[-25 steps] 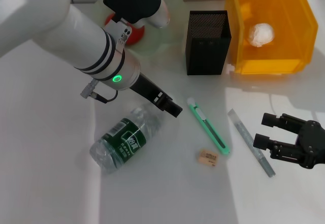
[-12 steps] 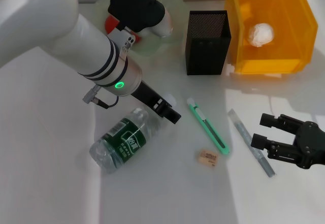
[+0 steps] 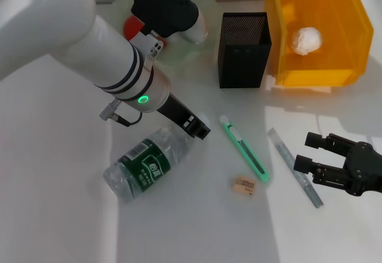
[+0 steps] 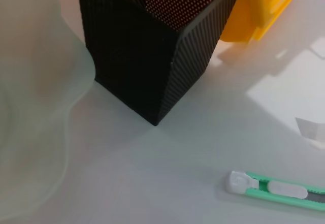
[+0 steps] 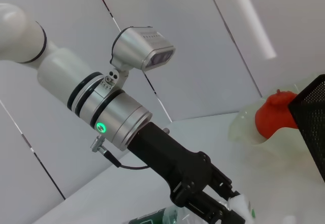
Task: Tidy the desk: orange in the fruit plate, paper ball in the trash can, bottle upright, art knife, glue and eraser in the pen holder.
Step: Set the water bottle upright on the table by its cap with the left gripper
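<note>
My left claw [image 3: 202, 130] is closing on the cap of the lying clear plastic bottle [image 3: 146, 163], right claw [image 3: 305, 152] spread idle; orange [image 3: 136, 25] plated, paper ball [image 3: 305, 40] binned, green art knife [image 3: 243, 148], grey glue stick [image 3: 294, 166], eraser [image 3: 244, 185] remain on the tabletop [image 3: 54, 215]

Both arms over the desk

The left gripper [image 3: 200, 129] reaches low from the upper left, a green light glowing on its wrist, its fingers closing around a white cap. The right gripper [image 3: 310, 152] rests low at the right edge, fingers spread apart.
</note>
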You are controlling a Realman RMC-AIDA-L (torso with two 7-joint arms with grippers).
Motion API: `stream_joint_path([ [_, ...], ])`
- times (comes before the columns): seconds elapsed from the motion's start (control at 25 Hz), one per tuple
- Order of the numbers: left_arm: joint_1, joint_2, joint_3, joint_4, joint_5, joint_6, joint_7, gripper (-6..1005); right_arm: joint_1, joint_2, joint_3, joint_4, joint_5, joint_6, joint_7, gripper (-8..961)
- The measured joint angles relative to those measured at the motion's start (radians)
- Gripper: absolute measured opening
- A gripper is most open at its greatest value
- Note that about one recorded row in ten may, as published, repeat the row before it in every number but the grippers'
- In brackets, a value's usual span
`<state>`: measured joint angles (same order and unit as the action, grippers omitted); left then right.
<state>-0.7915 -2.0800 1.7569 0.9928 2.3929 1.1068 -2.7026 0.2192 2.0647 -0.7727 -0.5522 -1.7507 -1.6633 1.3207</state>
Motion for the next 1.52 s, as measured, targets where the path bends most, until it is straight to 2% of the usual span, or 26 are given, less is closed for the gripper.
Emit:
stream_joint_path([
  [0.12, 0.007, 0.0, 0.002, 0.028, 0.006, 0.008, 0.003, 530, 0.0, 0.0, 0.001, 0.0, 0.0, 0.001, 0.0, 818],
  [0.24, 0.018, 0.0, 0.003, 0.058, 0.007, 0.016, 0.014, 444, 0.0, 0.0, 0.001, 0.0, 0.0, 0.001, 0.0, 818],
  [0.44, 0.066, 0.002, 0.0, 0.15, 0.003, 0.035, 0.075, 444, 0.0, 0.0, 0.001, 0.0, 0.0, 0.001, 0.0, 817],
  [0.64, 0.187, 0.005, -0.029, 0.321, -0.011, 0.027, 0.175, 444, 0.001, 0.0, 0.001, 0.0, 0.001, 0.001, 0.0, 817],
  [0.8, 0.24, 0.008, -0.058, 0.379, -0.069, 0.028, 0.258, 444, 0.005, 0.0, 0.002, 0.0, 0.001, 0.001, 0.0, 817],
  [1.28, 0.393, 0.01, -0.271, 0.375, -0.428, 0.039, 0.656, 443, 0.024, 0.005, 0.004, 0.009, 0.01, -0.004, 0.012, 818],
  [1.52, 0.429, 0.011, -0.34, 0.321, -0.559, 0.039, 0.802, 444, 0.028, 0.011, 0.018, 0.009, 0.011, -0.009, 0.029, 818],
])
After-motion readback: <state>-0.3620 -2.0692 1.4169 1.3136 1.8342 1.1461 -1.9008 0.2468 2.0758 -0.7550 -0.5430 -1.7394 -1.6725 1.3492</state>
